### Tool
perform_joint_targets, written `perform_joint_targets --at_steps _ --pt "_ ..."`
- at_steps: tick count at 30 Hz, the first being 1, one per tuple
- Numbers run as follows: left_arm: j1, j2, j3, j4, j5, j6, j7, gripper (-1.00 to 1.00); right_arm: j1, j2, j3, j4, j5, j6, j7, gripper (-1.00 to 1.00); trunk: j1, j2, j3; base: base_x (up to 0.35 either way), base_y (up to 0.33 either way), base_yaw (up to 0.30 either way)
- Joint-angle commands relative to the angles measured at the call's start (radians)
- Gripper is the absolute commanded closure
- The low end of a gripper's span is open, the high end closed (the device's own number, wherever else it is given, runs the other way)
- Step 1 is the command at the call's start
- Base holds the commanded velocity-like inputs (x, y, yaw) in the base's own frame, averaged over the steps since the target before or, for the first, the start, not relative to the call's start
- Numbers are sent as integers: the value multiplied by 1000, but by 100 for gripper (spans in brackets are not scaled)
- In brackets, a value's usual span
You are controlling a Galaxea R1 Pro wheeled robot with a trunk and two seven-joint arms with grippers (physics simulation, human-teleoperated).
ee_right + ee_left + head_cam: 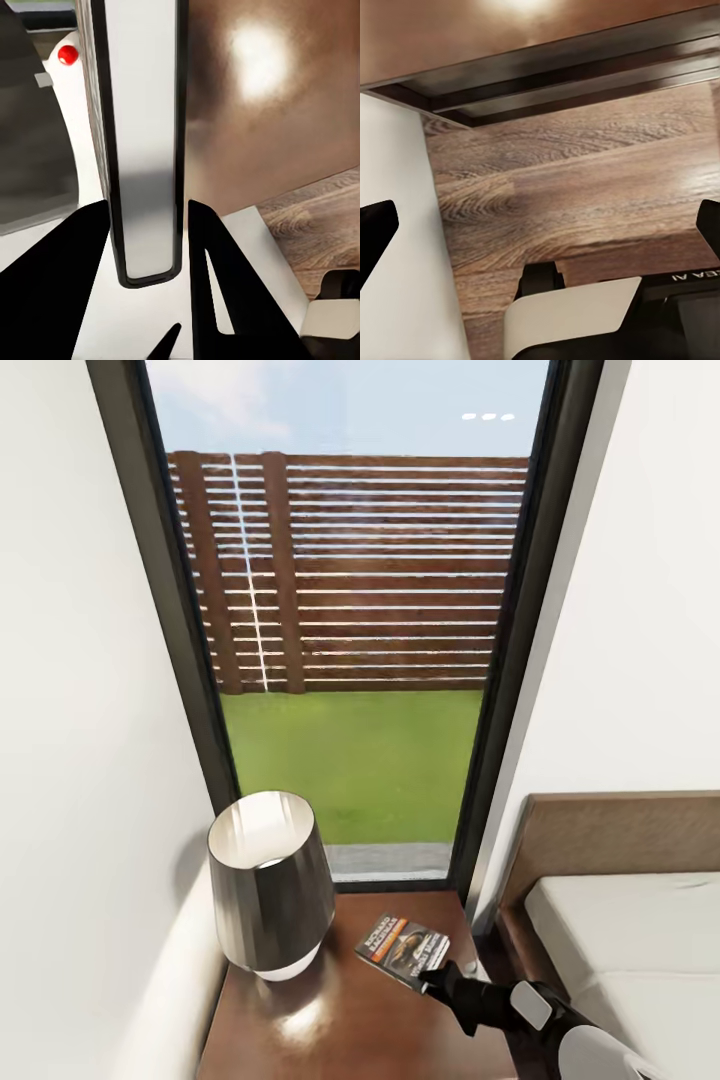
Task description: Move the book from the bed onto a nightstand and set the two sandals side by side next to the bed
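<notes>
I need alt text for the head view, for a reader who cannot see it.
The right gripper holds the book at its edge over the dark-brown nightstand, beside a lamp. Behind stands a tall window showing grass and a slatted fence; the bed is at the right.

Ahead of me a tall black-framed window [350, 640] cuts the white walls [80, 710]; beyond it, brown fence [350, 570], grass.
</notes>
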Motion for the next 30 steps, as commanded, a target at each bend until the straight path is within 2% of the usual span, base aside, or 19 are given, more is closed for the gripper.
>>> perform_joint_targets --at_steps 1,30 --pt "-1 0 -8 1 8 -4 5 -100 0 0 0 -1 -9 10 -2 100 4 -8 -4 0 0 0" --pt "-1 -1 -10 1 8 -4 3 -100 0 5 11 -4 -1 24 -24 100 115 -211 -95 0 0 0"
